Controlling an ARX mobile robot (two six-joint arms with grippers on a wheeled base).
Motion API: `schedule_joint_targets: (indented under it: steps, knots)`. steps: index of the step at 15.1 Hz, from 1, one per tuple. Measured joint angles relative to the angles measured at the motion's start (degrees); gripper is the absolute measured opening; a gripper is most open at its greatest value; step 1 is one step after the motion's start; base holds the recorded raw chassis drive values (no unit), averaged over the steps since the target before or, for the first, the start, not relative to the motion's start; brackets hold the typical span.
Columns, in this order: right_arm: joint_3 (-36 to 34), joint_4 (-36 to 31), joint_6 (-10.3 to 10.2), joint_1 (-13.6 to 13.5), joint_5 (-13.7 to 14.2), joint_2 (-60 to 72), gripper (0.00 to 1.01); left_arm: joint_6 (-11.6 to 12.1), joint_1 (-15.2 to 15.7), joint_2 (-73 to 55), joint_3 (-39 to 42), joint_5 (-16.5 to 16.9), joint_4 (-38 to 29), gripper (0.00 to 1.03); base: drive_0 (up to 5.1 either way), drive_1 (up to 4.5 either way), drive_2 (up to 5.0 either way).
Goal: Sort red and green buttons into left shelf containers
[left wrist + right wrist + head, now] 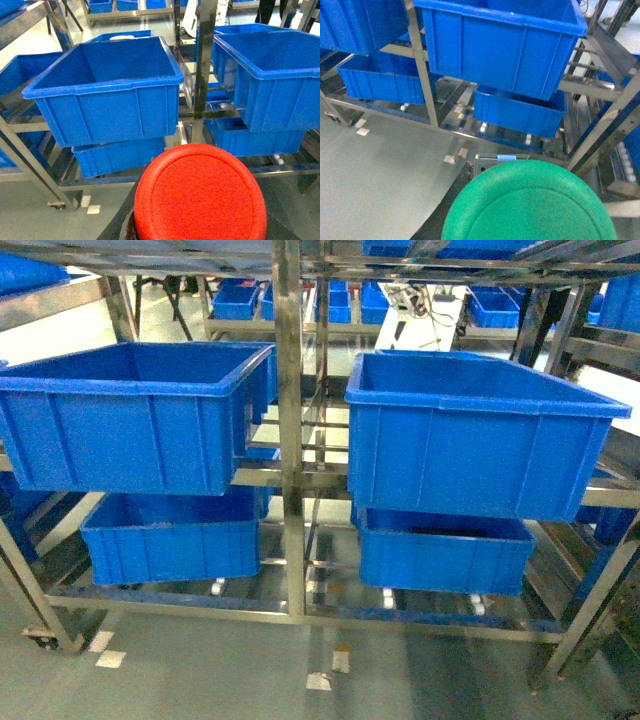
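Observation:
A red button (200,195) fills the bottom of the left wrist view, its round cap facing the camera. My left gripper is shut on it; only dark finger edges (117,227) show beside the cap. In the right wrist view a green button (530,205) sits the same way in my right gripper, with a dark finger edge (432,217) at its left. The left shelf containers are the upper blue bin (130,415) (107,100) and the lower blue bin (170,535). The red button hangs in front of and below the upper bin's rim. Neither gripper appears in the head view.
A steel rack post (290,430) divides the shelf. Right of it stand an upper blue bin (480,430) (500,45) and a lower one (445,550). Rack legs and rails (300,615) run along the grey floor. More blue bins sit on racks behind.

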State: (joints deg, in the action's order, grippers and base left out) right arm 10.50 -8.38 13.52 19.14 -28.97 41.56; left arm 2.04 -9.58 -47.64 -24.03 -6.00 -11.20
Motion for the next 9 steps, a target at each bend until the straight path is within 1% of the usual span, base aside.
schedule_joint_targets:
  steps: [9]
  knots:
    - [0.0,0.0,0.0,0.0,0.0,0.0,0.26,0.0,0.2,0.0,0.0,-0.2,0.1,0.25,0.1,4.39,-4.2]
